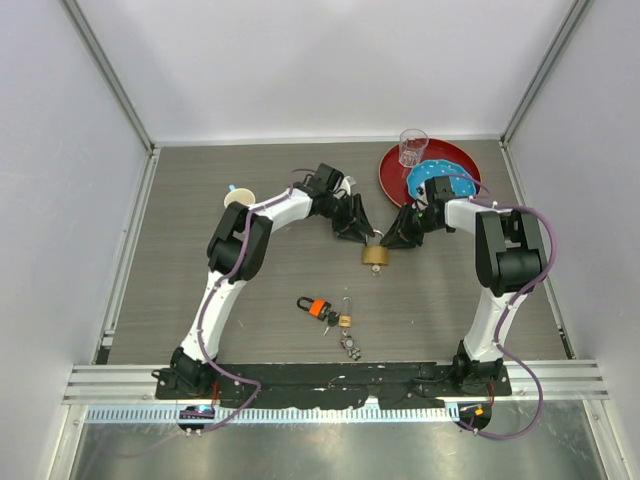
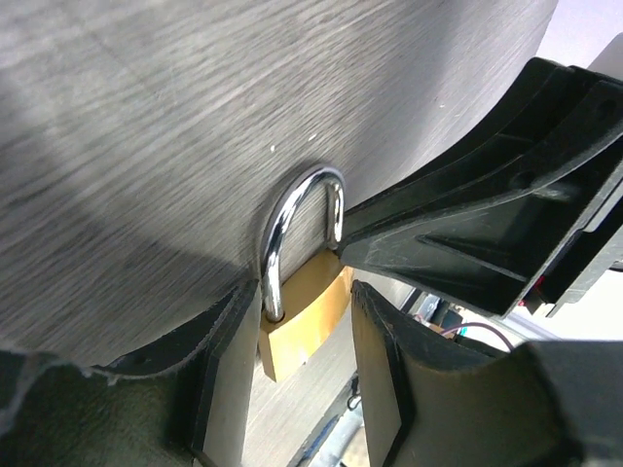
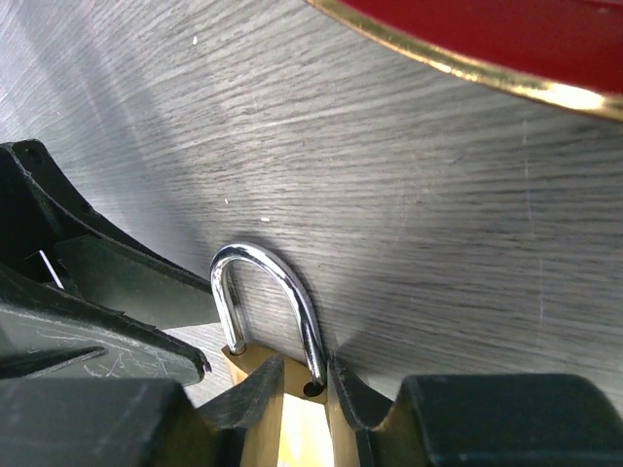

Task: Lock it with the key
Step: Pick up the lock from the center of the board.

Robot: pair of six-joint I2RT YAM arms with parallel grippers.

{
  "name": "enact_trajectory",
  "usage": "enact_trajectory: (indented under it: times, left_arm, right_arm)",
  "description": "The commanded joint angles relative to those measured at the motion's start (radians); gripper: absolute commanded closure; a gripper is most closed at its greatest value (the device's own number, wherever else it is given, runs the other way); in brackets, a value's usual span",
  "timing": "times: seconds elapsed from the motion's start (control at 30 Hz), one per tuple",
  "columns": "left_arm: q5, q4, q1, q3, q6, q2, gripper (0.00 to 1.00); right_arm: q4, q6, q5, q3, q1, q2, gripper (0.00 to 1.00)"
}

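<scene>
Centrally on the bench, the left gripper [image 2: 300, 321] has its jaws part open at the brass padlock [image 1: 375, 255] and the right gripper is closing on it. The key [image 1: 317, 307] is already in the padlock.

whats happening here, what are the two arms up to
Both arms are working on the big brass padlock in the middle of the table. The left tool is still part open around it, and the right tool is closing on it. The small padlock with the orange body lies on the table nearer the arm bases, with neither tool on it, and the key is already in the big lock.
</scene>
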Motion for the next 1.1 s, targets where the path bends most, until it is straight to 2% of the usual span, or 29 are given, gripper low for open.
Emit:
enact_trajectory:
  times: [0.0, 0.1, 0.23, 0.53, 0.6, 0.7, 0.73, 0.9, 1.07]
  left_arm:
    - [-0.067, 0.017, -0.009, 0.044, 0.012, 0.082, 0.53]
    - [-0.044, 0.022, -0.016, 0.059, -0.006, 0.095, 0.54]
    - [0.035, 0.114, -0.028, 0.040, -0.043, 0.097, 0.58]
    - [0.120, 0.128, -0.054, 0.047, -0.008, 0.106, 0.61]
    - [0.118, 0.094, -0.057, 0.058, 0.008, 0.111, 0.65]
    - [0.112, 0.061, -0.057, 0.070, 0.029, 0.111, 0.85]
    - [0.108, 0.051, -0.057, 0.073, 0.040, 0.109, 1.00]
    - [0.066, -0.033, -0.037, 0.125, 0.083, 0.068, 1.00]
    - [0.039, -0.035, 0.006, 0.138, 0.072, -0.015, 1.00]
  right_arm:
    - [0.006, -0.013, 0.056, 0.020, 0.006, 0.046, 0.70]
    - [0.006, -0.012, 0.049, 0.033, 0.006, 0.056, 0.72]
    - [0.019, 0.005, 0.033, 0.033, 0.006, 0.063, 0.80]
    - [0.051, 0.031, 0.012, 0.056, 0.008, 0.068, 0.82]
    - [0.051, 0.033, 0.009, 0.065, 0.009, 0.066, 0.82]
    - [0.052, 0.039, 0.004, 0.071, 0.006, 0.057, 0.82]
    - [0.051, 0.037, 0.004, 0.071, 0.006, 0.053, 0.82]
    - [0.005, 0.028, -0.004, 0.085, 0.006, -0.010, 0.75]
    - [-0.058, 0.011, -0.002, 0.109, 0.005, -0.099, 0.68]
